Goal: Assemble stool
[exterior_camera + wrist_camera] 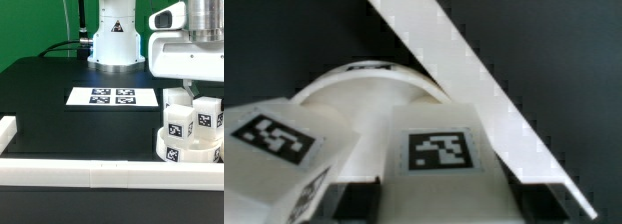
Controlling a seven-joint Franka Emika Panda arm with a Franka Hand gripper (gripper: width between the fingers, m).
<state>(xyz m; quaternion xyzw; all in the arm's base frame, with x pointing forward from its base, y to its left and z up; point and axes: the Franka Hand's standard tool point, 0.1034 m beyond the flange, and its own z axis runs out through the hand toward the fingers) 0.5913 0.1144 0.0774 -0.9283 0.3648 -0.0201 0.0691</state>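
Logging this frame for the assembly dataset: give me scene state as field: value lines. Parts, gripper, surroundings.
seat: white plastic round cylinder seat, tagged, on the black table at the exterior view's right
legs: two white rectangular leg blocks with tags stand up from the seat; one more leg block sits between the gripper's fingers
gripper: gripper shut on the leg block, directly above the seat
marker board: flat white marker board with four tags, lying mid-table, untouched
rail: long white border rail along the near table edge
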